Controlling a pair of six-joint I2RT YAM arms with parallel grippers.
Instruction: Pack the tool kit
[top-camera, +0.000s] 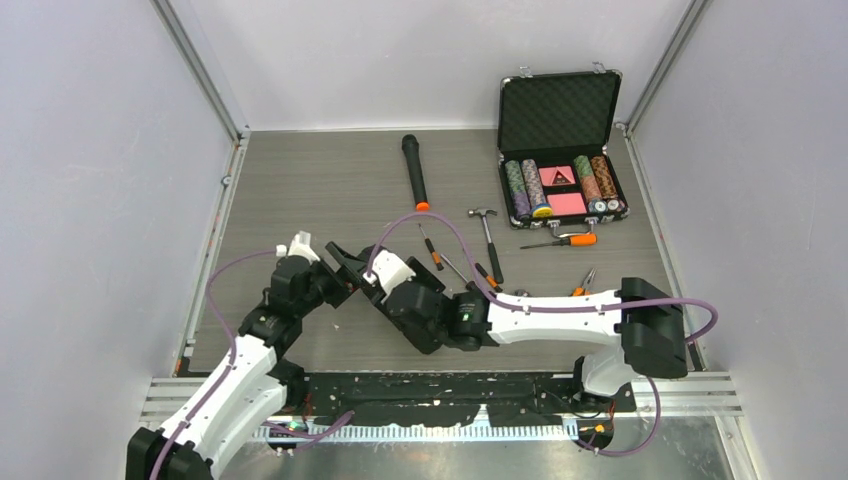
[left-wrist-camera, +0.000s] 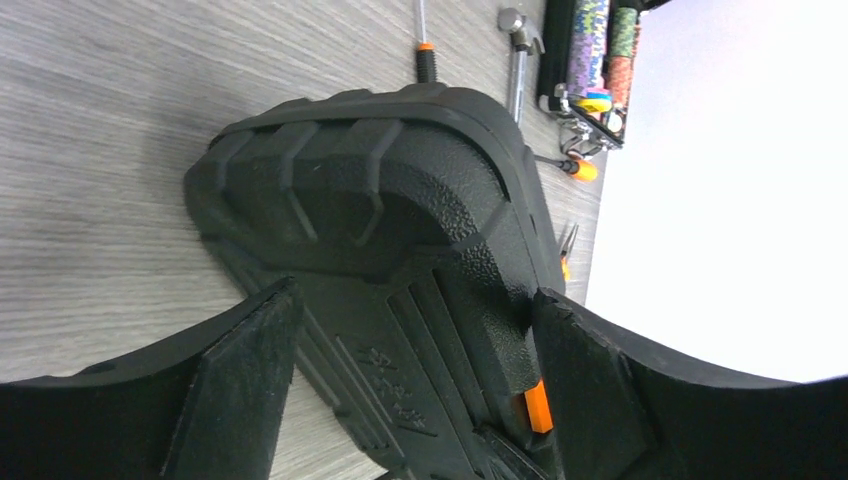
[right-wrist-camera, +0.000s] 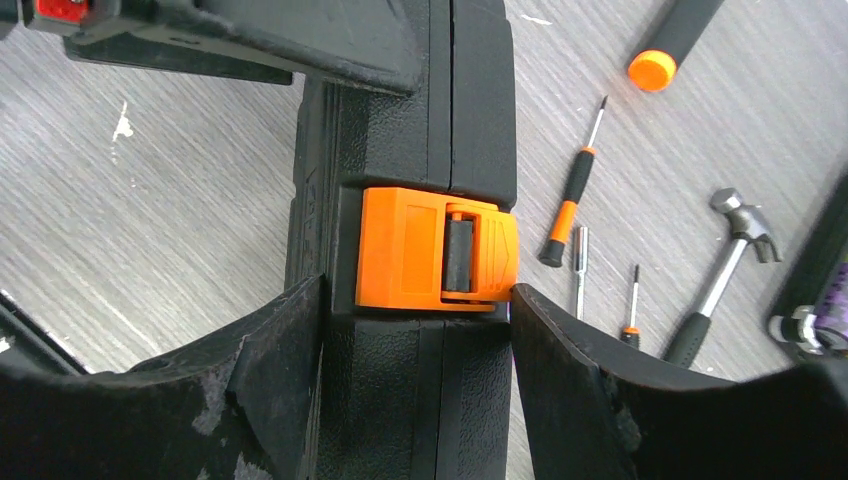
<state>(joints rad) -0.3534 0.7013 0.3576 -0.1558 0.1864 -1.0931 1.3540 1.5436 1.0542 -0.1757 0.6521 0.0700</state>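
The tool kit (top-camera: 343, 258) is a black ribbed clamshell case, closed and standing on edge between my two arms. In the right wrist view my right gripper (right-wrist-camera: 415, 370) is shut across the case's thickness, just below the orange latch (right-wrist-camera: 420, 250). In the left wrist view my left gripper (left-wrist-camera: 415, 370) straddles the ribbed face of the tool kit (left-wrist-camera: 400, 200). Its right finger (left-wrist-camera: 600, 390) lies against the rim by the latch (left-wrist-camera: 537, 405). Its left finger (left-wrist-camera: 230, 390) stands off, with table showing beside it. Loose screwdrivers (top-camera: 432, 247), a hammer (top-camera: 488, 240) and pliers (top-camera: 584, 282) lie on the table.
A black microphone (top-camera: 415, 172) with an orange end lies at the middle back. An open metal-edged case of poker chips (top-camera: 560, 170) stands at the back right, with an orange-handled screwdriver (top-camera: 565, 241) in front of it. Walls enclose the table on three sides.
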